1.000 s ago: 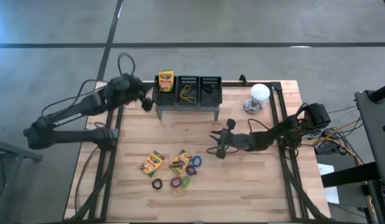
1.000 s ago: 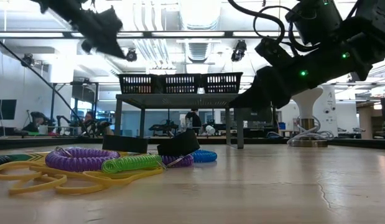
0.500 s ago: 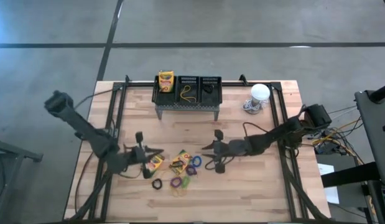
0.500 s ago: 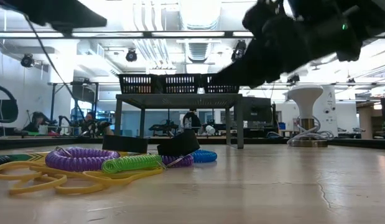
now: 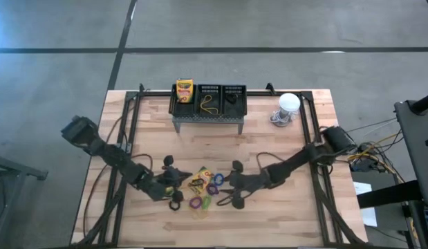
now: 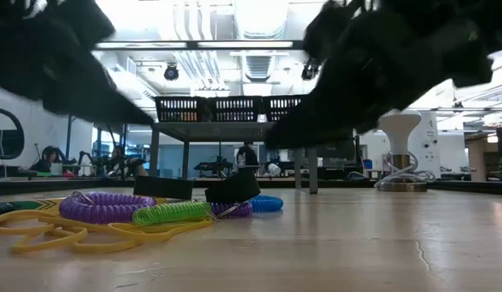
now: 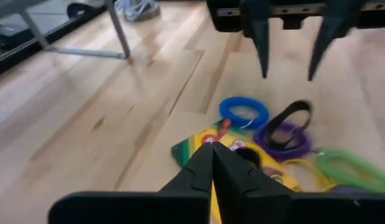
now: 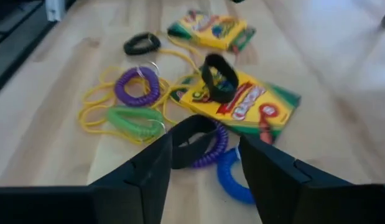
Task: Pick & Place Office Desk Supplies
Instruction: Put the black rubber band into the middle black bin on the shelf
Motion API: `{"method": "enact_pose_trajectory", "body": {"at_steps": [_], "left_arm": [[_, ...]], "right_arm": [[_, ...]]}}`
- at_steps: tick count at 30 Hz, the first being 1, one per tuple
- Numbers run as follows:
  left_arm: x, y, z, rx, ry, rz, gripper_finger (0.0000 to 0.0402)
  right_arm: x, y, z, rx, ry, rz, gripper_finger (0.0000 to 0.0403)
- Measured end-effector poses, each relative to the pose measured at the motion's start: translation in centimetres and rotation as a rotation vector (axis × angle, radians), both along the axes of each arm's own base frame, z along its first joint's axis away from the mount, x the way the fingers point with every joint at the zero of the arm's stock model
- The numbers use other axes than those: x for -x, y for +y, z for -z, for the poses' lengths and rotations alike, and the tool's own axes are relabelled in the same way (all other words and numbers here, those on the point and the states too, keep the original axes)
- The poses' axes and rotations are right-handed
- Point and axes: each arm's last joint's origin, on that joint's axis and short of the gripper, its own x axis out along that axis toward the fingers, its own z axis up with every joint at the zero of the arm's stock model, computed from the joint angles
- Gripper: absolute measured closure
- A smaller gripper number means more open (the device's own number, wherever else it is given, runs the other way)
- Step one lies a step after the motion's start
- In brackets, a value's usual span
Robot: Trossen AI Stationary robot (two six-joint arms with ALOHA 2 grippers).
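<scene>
Reaching for pile, both arms low over counter (image 5: 283, 214). Right hand (image 5: 231, 196) fingers spread, blue loop (image 8: 232, 177) and purple loop (image 8: 208, 144) just ahead. Left hand (image 5: 171, 182) fingers pressed together, holding nothing, crayon box (image 7: 226, 146) right below tips. Baskets (image 5: 209, 100) well beyond both. Next, likely: right drops, straddles one loop, pinches.

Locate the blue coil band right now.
In the high view the blue coil band lies on the table at the right edge of the pile, beside a crayon box and just ahead of the right gripper, whose fingers are open.
</scene>
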Motion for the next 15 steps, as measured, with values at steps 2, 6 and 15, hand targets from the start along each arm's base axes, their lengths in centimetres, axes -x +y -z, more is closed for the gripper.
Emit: {"method": "enact_pose_trajectory", "body": {"at_steps": [2, 6, 15], "left_arm": [[-0.6, 0.1, 0.4, 0.004, 0.017, -0.002, 0.0380], [-1.3, 0.3, 0.6, 0.042, 0.050, 0.031, 0.0348], [-1.8, 1.1, 0.9, 0.079, 0.051, 0.013, 0.0281]], "right_arm": [[-0.9, 0.4, 0.6, -0.007, 0.010, 0.006, 0.0204], [-2.5, 1.2, 1.2, -0.024, 0.034, -0.030, 0.0190], [-3.9, 2.2, 1.1, 0.087, 0.226, -0.004, 0.0216]]}}
